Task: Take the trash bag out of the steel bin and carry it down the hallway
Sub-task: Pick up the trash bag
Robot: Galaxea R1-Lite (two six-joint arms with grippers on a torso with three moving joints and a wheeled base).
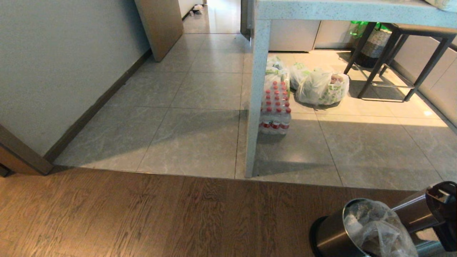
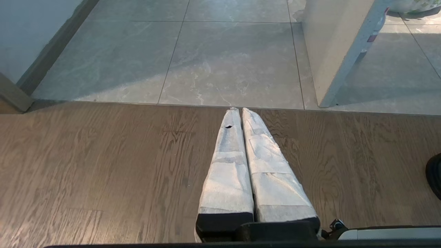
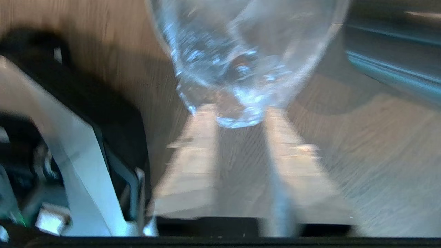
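At the edge of the trash bag [image 3: 241,65], the right gripper [image 3: 237,113] is opening its two fingers by the clear plastic, seen blurred in the right wrist view. The steel bin [image 1: 332,232] leans on the wood floor [image 1: 142,214], bag bulging from its mouth. The left gripper [image 2: 240,112] hangs over the wood floor, fingers pressed together, empty.

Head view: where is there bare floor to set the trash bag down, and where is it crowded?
Bare: the wood floor left of the steel bin, and the grey tiles between the wall and the counter leg. Crowded: behind that leg, the pack of bottles, white bags and stool.
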